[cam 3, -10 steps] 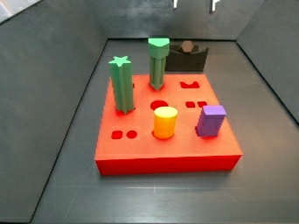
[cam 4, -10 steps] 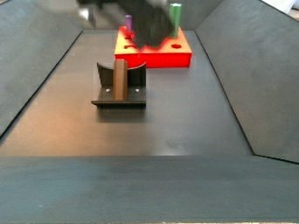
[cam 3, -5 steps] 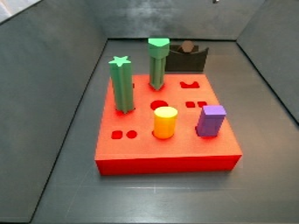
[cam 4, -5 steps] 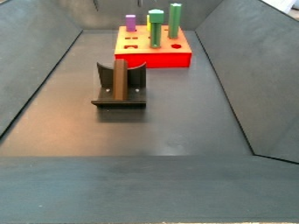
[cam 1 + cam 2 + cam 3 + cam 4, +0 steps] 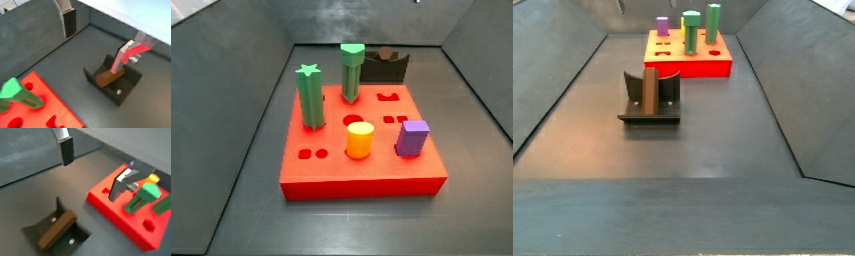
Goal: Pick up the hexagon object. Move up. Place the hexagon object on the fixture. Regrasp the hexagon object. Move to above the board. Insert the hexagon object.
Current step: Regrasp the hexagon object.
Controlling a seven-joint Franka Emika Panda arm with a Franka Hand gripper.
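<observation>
High above the floor, the hand (image 5: 100,32) shows in both wrist views, its silver fingers (image 5: 66,150) spread wide with nothing between them. Below it the hexagon object (image 5: 108,77) leans in the fixture (image 5: 119,86), a brown peg propped against the upright plate (image 5: 651,94). Near the fixture lies the board (image 5: 362,145), carrying green posts (image 5: 311,97).
</observation>
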